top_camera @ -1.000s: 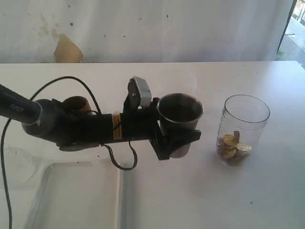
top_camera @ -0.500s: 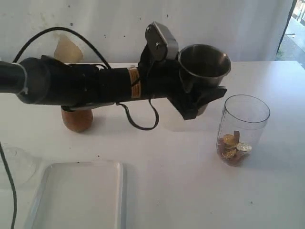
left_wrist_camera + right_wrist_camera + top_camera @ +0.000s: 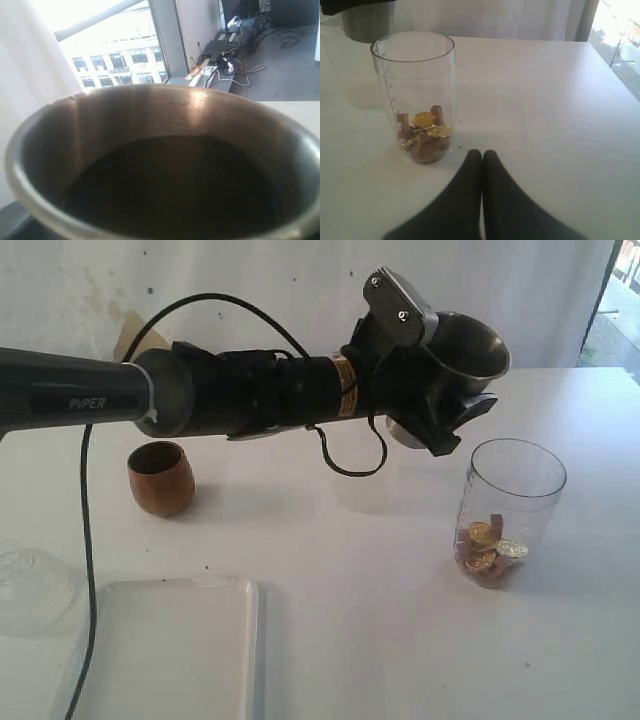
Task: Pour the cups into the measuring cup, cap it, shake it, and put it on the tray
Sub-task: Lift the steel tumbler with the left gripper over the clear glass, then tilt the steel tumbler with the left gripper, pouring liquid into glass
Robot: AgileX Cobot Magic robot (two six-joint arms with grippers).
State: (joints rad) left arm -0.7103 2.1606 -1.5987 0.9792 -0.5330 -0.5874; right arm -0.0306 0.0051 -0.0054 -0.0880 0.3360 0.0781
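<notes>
My left gripper (image 3: 450,392) is shut on the steel tumbler (image 3: 462,348), holding it in the air up and to the left of the measuring cup (image 3: 511,510). The tumbler leans slightly, and its dark inside (image 3: 165,185) fills the left wrist view, hiding the fingers. Gold coins and brown pieces lie in the bottom of the clear measuring cup (image 3: 415,92). The brown wooden cup (image 3: 160,477) stands upright at the left. The white tray (image 3: 165,650) lies at the front left. My right gripper (image 3: 481,153) is shut and empty, well above the table just short of the measuring cup.
A clear domed lid (image 3: 28,585) rests on the table left of the tray. The left arm's black body (image 3: 230,395) and its cable (image 3: 355,455) stretch across above the table. The steel tumbler's base (image 3: 367,22) shows below the left gripper.
The left arm has lifted the steel tumbler up and to the right, toward the measuring cup. The wooden cup, once behind the arm, now shows fully. The right gripper has stayed shut.
</notes>
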